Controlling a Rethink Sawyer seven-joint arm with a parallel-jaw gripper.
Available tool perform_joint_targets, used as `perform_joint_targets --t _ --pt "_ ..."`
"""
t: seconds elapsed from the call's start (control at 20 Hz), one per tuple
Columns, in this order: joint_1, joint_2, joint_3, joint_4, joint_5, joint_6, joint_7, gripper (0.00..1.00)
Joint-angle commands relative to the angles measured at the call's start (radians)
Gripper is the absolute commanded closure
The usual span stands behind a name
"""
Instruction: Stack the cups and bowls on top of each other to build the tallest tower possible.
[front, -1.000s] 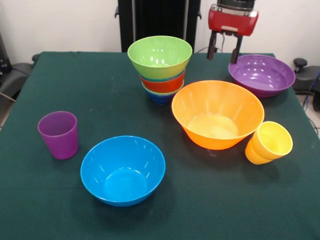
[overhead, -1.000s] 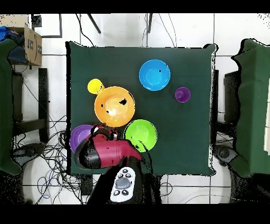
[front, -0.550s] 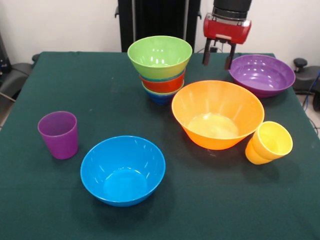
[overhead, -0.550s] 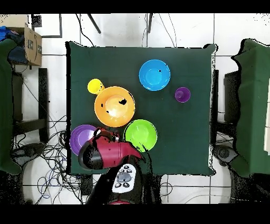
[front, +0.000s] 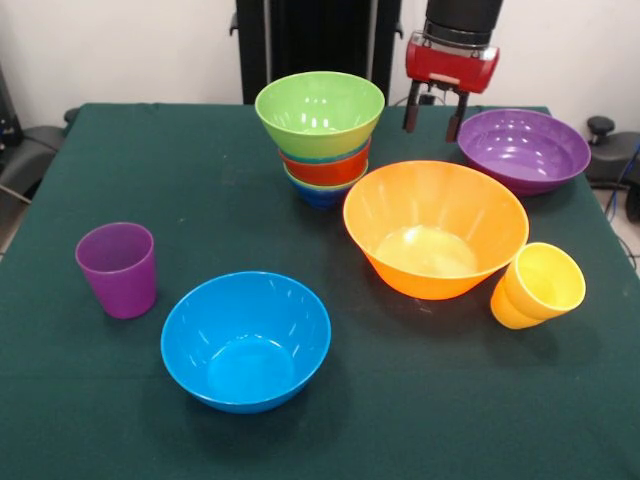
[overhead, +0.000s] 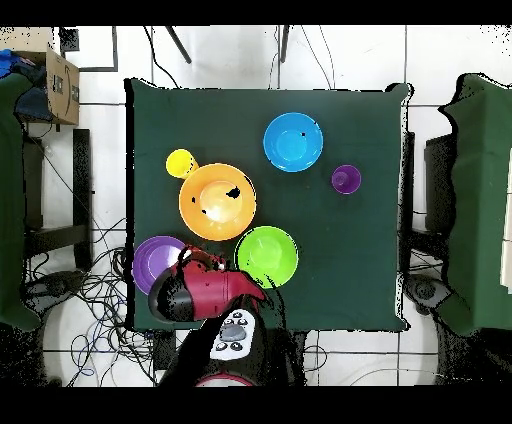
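Your end effector (front: 431, 120) hangs released, empty, between the tower (front: 322, 135) and the purple bowl (front: 524, 150). On the counter (front: 180, 180), 2 cups stand apart: purple (front: 118, 269), yellow (front: 539, 285).

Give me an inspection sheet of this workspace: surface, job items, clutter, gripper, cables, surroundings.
Surface: table under a dark green cloth.
Tower: pile of nested bowls, large green bowl on top, red-orange and blue ones below it.
Loose bowls: orange bowl, blue bowl, purple bowl, all upright, apart from the tower.
Cups: purple cup upright; yellow cup tilted beside the orange bowl.
Clutter: nothing seen on the cloth.
Gripper: gripper open, empty, raised between the tower and the purple bowl.
Cables: loose cables on the floor beside the table.
Surroundings: cardboard box at one corner; tiled floor.
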Motion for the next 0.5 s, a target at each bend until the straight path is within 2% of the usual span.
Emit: perform_joint_targets --t 0.05,0.5 --pt "0.055 0.017 0.031 0.049 0.068 -0.035 0.202 0.0" --pt "0.123 0.019 0.014 0.051 0.126 -0.027 0.214 0.0"
